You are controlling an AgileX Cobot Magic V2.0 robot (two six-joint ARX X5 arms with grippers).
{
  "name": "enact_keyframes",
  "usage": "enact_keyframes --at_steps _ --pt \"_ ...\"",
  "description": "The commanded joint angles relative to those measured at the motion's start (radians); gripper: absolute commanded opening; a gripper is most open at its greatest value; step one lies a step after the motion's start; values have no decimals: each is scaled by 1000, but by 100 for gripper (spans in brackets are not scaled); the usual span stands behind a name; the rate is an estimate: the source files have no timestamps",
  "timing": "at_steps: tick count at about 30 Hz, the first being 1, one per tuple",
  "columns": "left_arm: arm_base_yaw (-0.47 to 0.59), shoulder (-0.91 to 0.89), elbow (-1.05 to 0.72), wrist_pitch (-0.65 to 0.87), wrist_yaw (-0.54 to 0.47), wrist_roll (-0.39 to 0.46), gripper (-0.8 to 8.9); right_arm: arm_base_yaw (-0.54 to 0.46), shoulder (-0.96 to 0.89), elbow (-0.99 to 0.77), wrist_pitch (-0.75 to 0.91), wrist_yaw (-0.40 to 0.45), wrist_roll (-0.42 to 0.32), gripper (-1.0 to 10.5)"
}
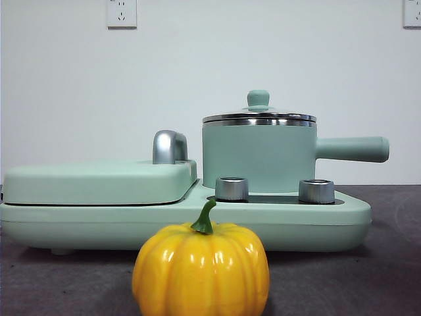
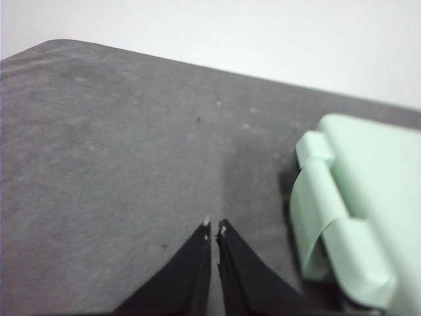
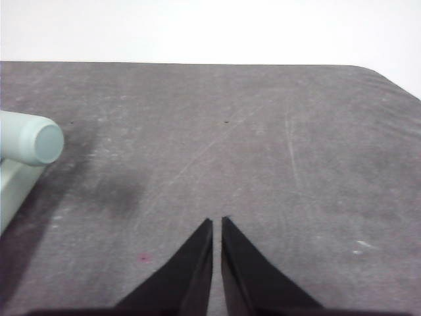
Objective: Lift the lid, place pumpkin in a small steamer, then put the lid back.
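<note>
The pumpkin (image 1: 200, 270) sits at the bottom centre of the front view, closest to the camera, resting on the dark grey table (image 1: 368, 276). It is glossy yellow-orange with ribs, and its curved green stem points up and a little to the right. It stands just in front of the mint-green cooker base (image 1: 329, 227), apart from the pot.

Behind it, right of centre in the frame, the small steamer (image 1: 256, 158) stands upright on the cooker base. Its long straight side handle (image 1: 352, 149) reaches toward the right edge of the frame. The lid (image 1: 258, 117) is seated on the steamer's steel rim, with its mint-green knob on top. Below the steamer, 2 chrome dials (image 1: 231, 188) stand on the front of the base, 1 left and 1 right.

At the left of the frame the large flat cover (image 1: 99, 181) lies closed on the base, with its chrome handle (image 1: 170, 146) at its right end, near the steamer. 2 white wall sockets (image 1: 122, 13) show at the top of the frame, 1 at the upper left and 1 at the upper right corner.

Neither arm appears in the front view. In the left wrist view the left gripper (image 2: 214, 228) hangs over bare table with its jaws nearly together, only a thin slit between the tips, holding nothing; a corner of the cooker base fills the right side of that frame. In the right wrist view the right gripper (image 3: 217, 221) is likewise nearly closed and empty over bare table, with the end of the steamer's handle at the left edge.
</note>
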Motion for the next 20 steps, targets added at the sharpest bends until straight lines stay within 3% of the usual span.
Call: enact_keyframes --at_steps 1,5,8,15,20 --pt "0 -2 -14 40 65 -53 15 0 -3 -6 14 -60 125 19" --pt "-17 5 20 24 130 -70 15 0 -3 0 71 -189 239 19" --pt "-39 23 62 21 150 -90 15 0 0 44 54 -225 315 19" --pt "-97 160 232 -26 176 -153 15 0 58 282 -90 -233 347 19" --pt "-138 306 395 -76 243 -150 15 0 158 498 -244 -323 336 19"
